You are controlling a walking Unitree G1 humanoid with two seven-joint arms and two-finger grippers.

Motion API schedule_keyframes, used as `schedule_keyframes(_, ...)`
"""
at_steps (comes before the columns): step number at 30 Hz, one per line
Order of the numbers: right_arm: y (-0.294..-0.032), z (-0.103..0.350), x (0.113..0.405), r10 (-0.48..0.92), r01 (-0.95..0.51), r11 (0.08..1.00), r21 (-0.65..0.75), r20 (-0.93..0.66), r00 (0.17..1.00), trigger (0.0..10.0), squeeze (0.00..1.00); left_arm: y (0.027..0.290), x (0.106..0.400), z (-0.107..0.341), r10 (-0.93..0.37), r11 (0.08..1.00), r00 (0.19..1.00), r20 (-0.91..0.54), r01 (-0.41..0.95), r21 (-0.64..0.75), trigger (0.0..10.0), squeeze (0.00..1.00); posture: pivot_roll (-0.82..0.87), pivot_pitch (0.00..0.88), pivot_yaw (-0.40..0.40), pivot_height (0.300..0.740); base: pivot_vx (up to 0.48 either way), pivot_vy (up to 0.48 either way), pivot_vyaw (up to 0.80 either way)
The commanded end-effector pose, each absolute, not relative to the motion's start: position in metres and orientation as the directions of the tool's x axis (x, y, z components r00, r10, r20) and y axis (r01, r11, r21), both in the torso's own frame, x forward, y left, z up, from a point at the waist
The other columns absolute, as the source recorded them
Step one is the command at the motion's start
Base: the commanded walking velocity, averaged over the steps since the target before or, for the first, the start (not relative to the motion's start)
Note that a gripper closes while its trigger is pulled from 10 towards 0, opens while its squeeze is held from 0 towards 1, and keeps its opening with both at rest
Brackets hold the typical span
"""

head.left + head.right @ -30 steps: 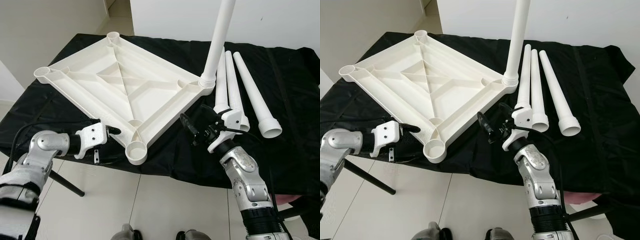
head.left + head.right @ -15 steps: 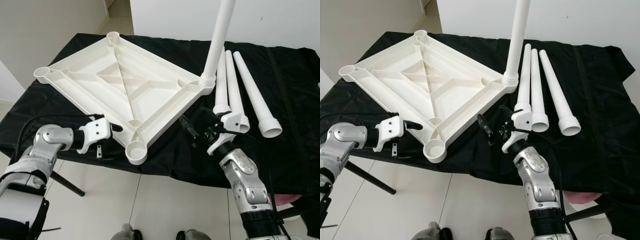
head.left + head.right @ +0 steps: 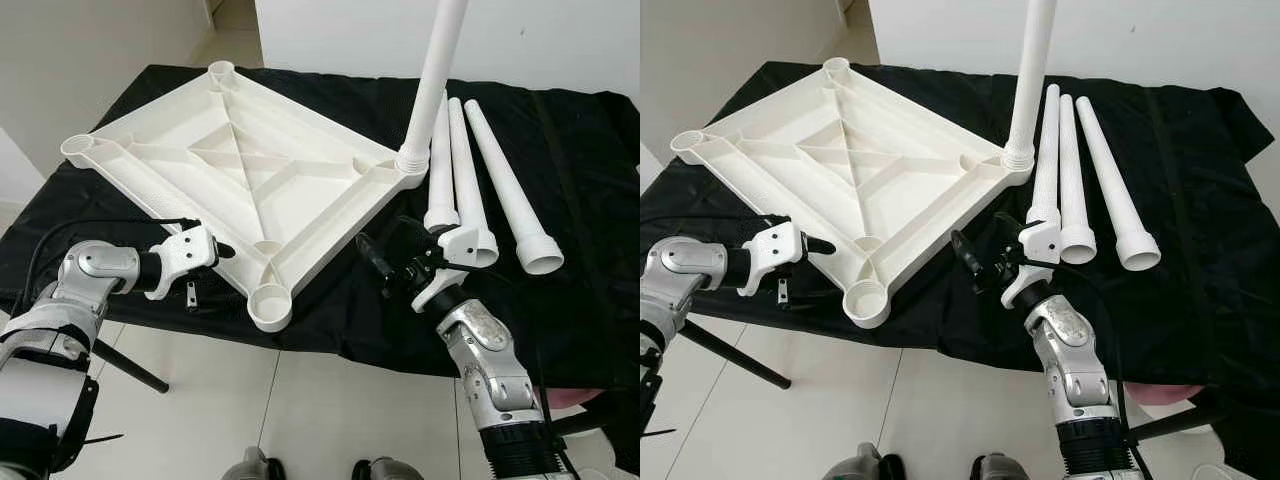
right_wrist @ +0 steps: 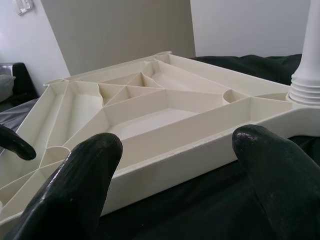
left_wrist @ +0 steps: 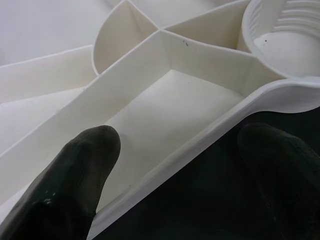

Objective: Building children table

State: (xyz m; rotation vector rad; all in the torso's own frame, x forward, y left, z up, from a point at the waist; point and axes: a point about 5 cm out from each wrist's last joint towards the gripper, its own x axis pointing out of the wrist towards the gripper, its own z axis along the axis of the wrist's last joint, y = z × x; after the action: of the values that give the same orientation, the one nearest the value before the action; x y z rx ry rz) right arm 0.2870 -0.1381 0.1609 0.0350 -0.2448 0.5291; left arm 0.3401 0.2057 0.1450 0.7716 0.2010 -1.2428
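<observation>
A bench draped in black cloth (image 3: 560,130) carries a large white plastic tabletop (image 3: 240,170) lying upside down, its ribbed underside facing up and round leg sockets at its corners. One white leg (image 3: 432,90) already stands upright in the far right corner socket. Three loose white legs (image 3: 470,170) lie side by side on the cloth just to the right of the tabletop, wide ends toward the robot. The near corner socket (image 3: 270,305) sits at the bench's front edge, between the two arms. The left gripper (image 3: 215,250) is at the tabletop's near left edge, its fingers (image 5: 80,170) spread apart with the rim running between them, one over the ribbed inside and one over the cloth, holding nothing. The right gripper (image 3: 385,265) hovers just beside the near right edge, its fingers (image 4: 75,185) open and empty, pointed at the tabletop's side wall.
</observation>
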Motion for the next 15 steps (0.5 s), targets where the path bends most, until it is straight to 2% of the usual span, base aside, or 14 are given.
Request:
schedule_keyframes(1,-0.136,0.1586,0.2841,0.5,-0.509,0.86,-0.022,0.23,0.835,10.0,0.0,0.2113,0.336,0.1365,-0.747,0.086,0.308,-0.59,0.924,0.373,10.0,0.0,-0.08,0.145,0.093,0.74,0.0,0.0,0.0)
schedule_keyframes(2,-0.1363,0.1581,0.2834,0.497,-0.506,0.862,-0.022,0.228,0.837,10.0,0.0,0.2105,0.3358,0.1353,-0.743,0.072,0.291,-0.603,0.93,0.361,7.9,0.0,-0.08,0.151,0.096,0.74,0.0,0.0,0.0)
schedule_keyframes(3,-0.1366,0.158,0.2827,0.494,-0.503,0.864,-0.021,0.228,0.839,10.0,0.0,0.2096,0.3355,0.1343,-0.741,0.061,0.279,-0.611,0.934,0.353,4.9,0.0,-0.09,0.153,0.098,0.74,0.0,0.0,0.0)
schedule_keyframes(5,-0.1372,0.158,0.2823,0.49,-0.499,0.866,-0.02,0.226,0.842,10.0,0.0,0.2082,0.3347,0.1325,-0.741,0.044,0.258,-0.62,0.94,0.337,4.5,0.0,-0.09,0.153,0.098,0.74,0.0,0.0,0.0)
schedule_keyframes(9,-0.1374,0.1583,0.2823,0.489,-0.498,0.867,-0.02,0.227,0.842,10.0,0.0,0.2079,0.3343,0.1315,-0.739,0.037,0.249,-0.626,0.943,0.332,4.4,0.0,-0.09,0.155,0.099,0.74,0.0,0.0,0.0)
schedule_keyframes(10,-0.1376,0.1584,0.2823,0.488,-0.497,0.868,-0.021,0.227,0.843,10.0,0.0,0.2074,0.3339,0.1305,-0.738,0.031,0.244,-0.629,0.944,0.329,1.1,0.0,-0.09,0.156,0.099,0.74,0.0,0.0,0.0)
schedule_keyframes(11,-0.1378,0.1585,0.2822,0.487,-0.495,0.868,-0.023,0.227,0.843,10.0,0.0,0.2072,0.3333,0.1292,-0.735,0.023,0.235,-0.636,0.946,0.324,0.0,0.0,-0.09,0.156,0.1,0.74,0.0,0.0,0.0)
schedule_keyframes(15,-0.1384,0.1587,0.2821,0.483,-0.492,0.871,-0.022,0.227,0.845,10.0,0.0,0.2068,0.333,0.1282,-0.735,0.021,0.233,-0.637,0.947,0.322,0.1,0.0,-0.09,0.155,0.1,0.74,0.0,0.0,0.0)
